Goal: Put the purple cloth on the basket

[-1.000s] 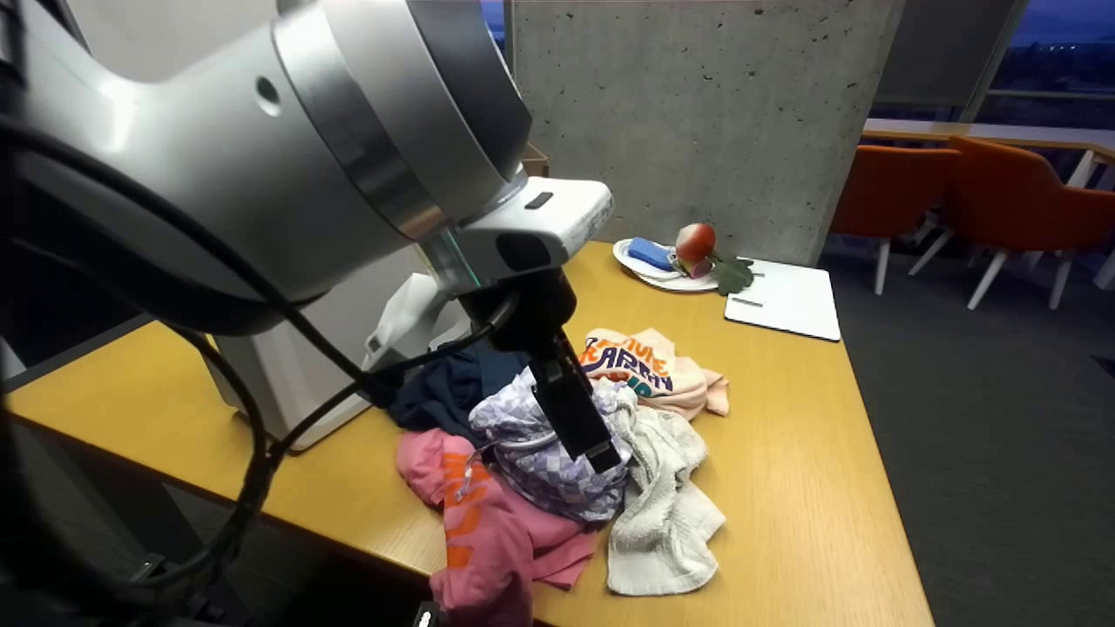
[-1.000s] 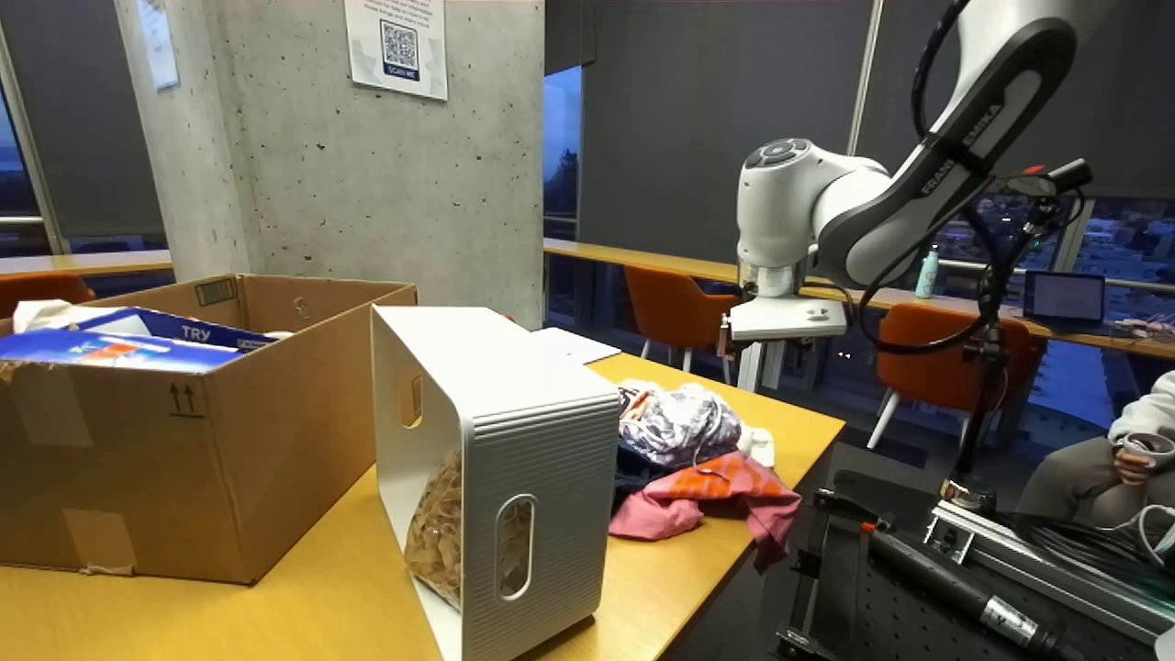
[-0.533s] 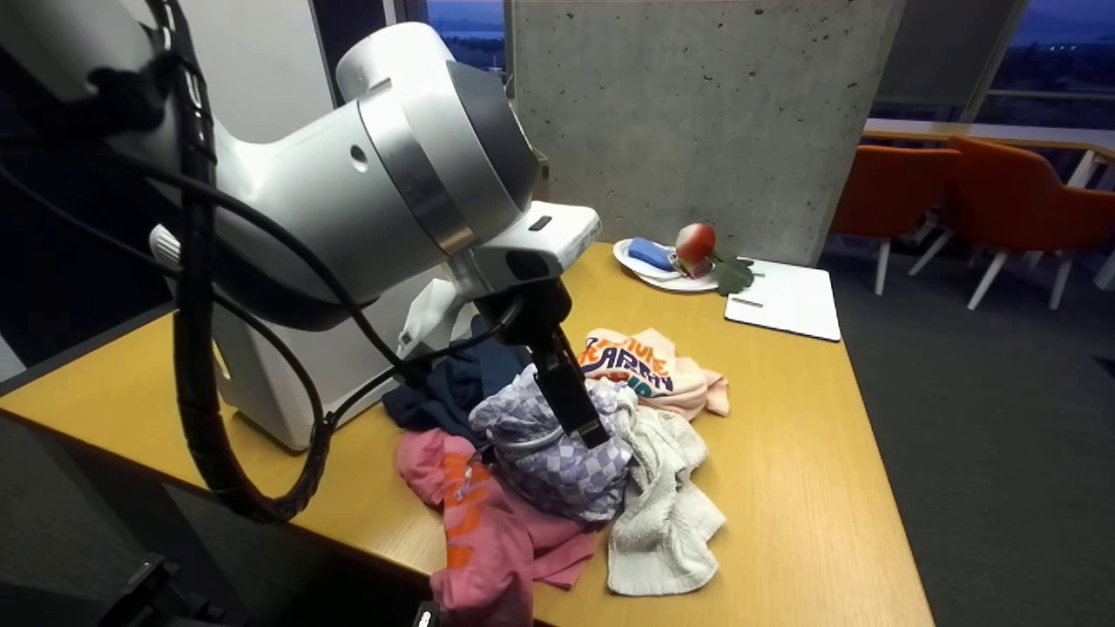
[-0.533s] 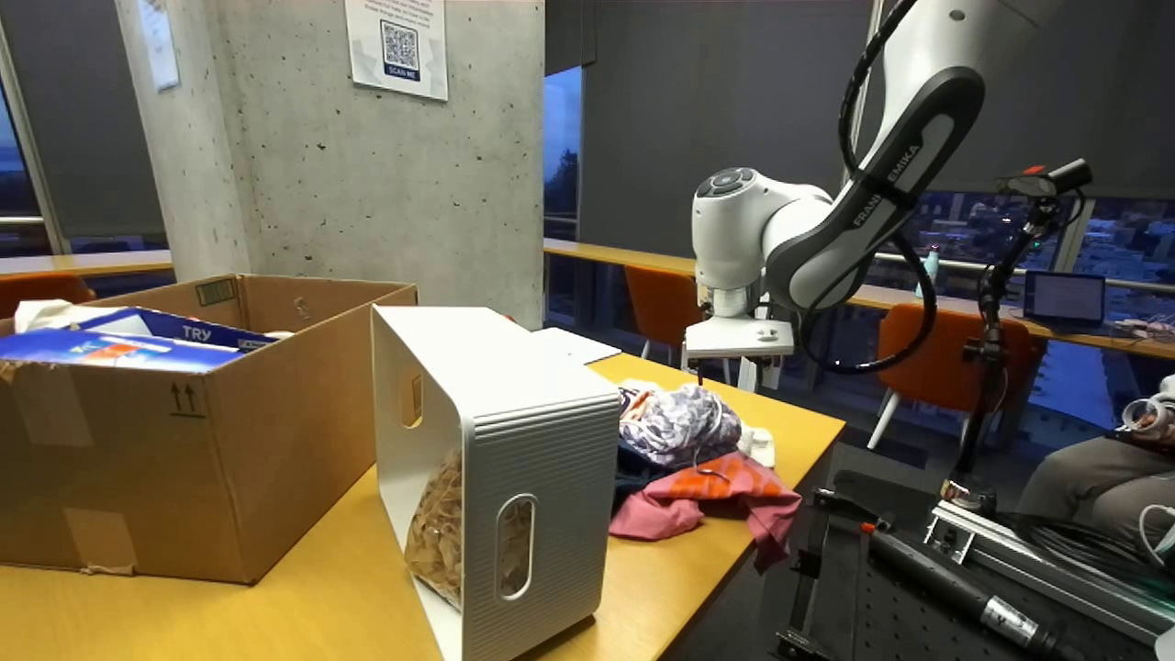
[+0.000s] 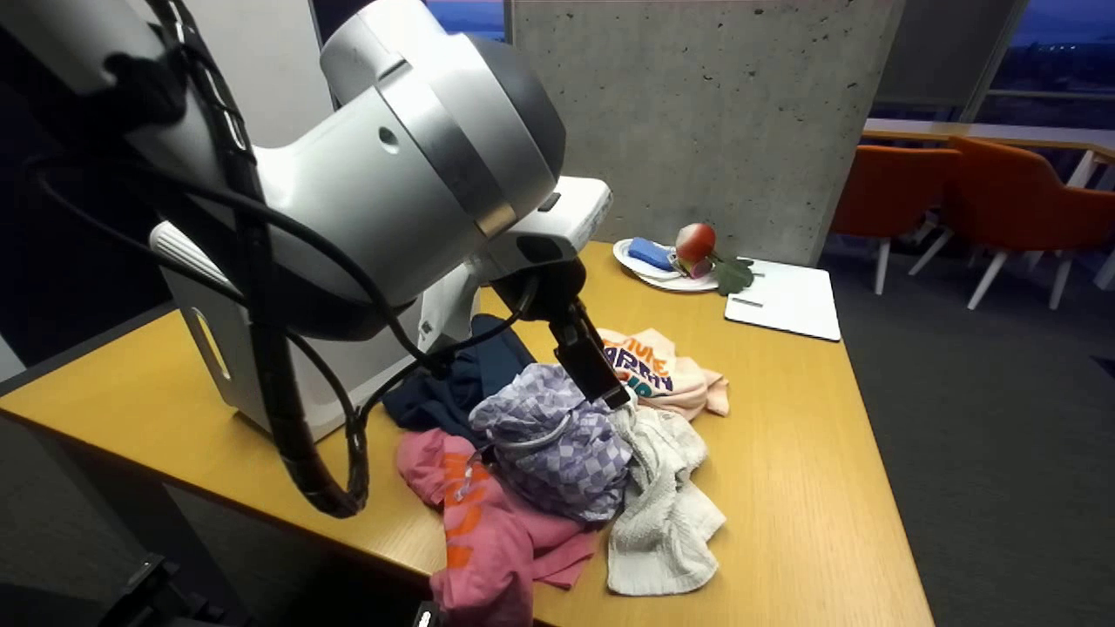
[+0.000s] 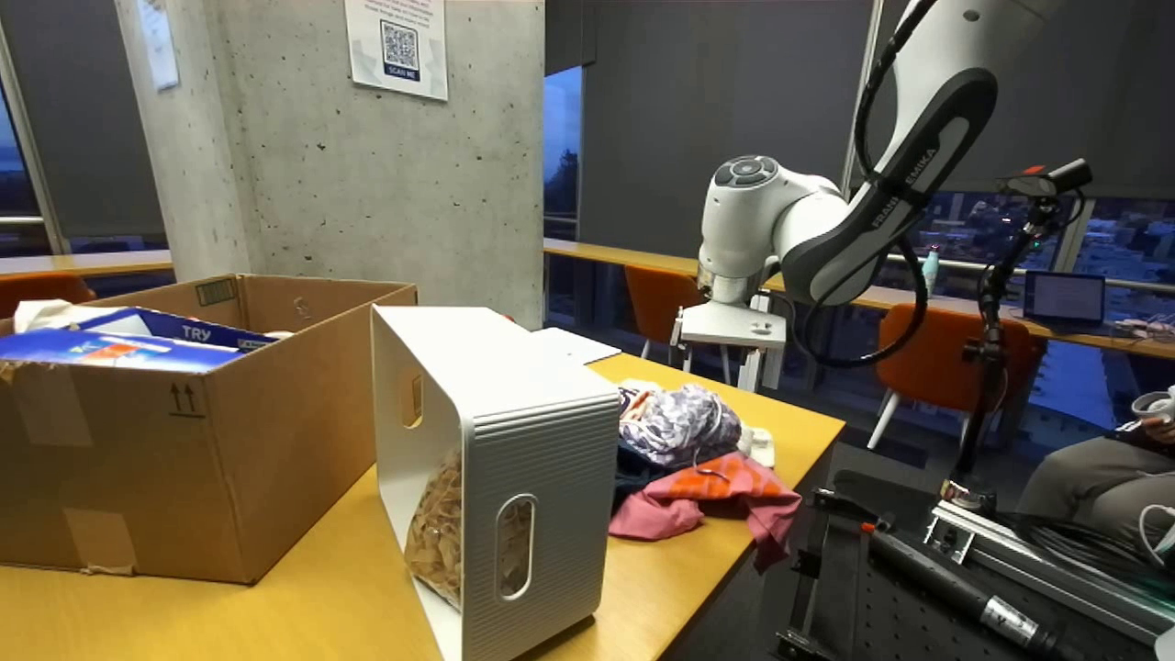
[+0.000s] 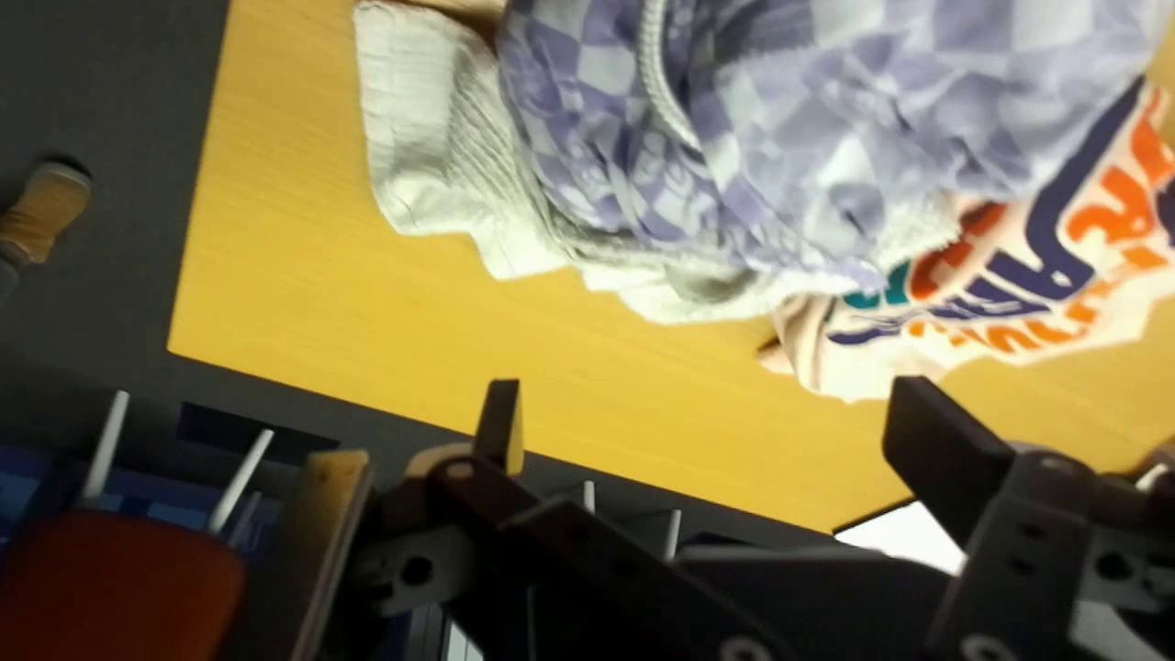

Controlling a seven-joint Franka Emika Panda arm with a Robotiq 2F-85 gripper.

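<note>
The purple-and-white checkered cloth [image 5: 557,461] lies bunched on top of a pile of clothes on the table. It also shows in an exterior view [image 6: 684,427] and at the top of the wrist view [image 7: 789,138]. My gripper [image 5: 610,396] is above the pile, over the cloth's far side. In the wrist view its fingers [image 7: 709,406] are wide apart with nothing between them. The only basket-like thing is a white ribbed bin [image 6: 542,441] with oval handle holes, its open face sideways. It stands beside the pile, partly behind the arm in an exterior view [image 5: 228,322].
Around the cloth lie a pink-and-orange garment [image 5: 496,522], a white towel [image 5: 662,522], a peach garment [image 5: 688,383] and a dark blue garment [image 5: 435,396]. A cardboard box [image 6: 303,441] stands past the bin. A plate [image 5: 645,268] and white board [image 5: 784,300] are farther back.
My gripper came down and toward the bin, then rose slightly and moved toward the table's far side. The cloth and the other things have not moved.
</note>
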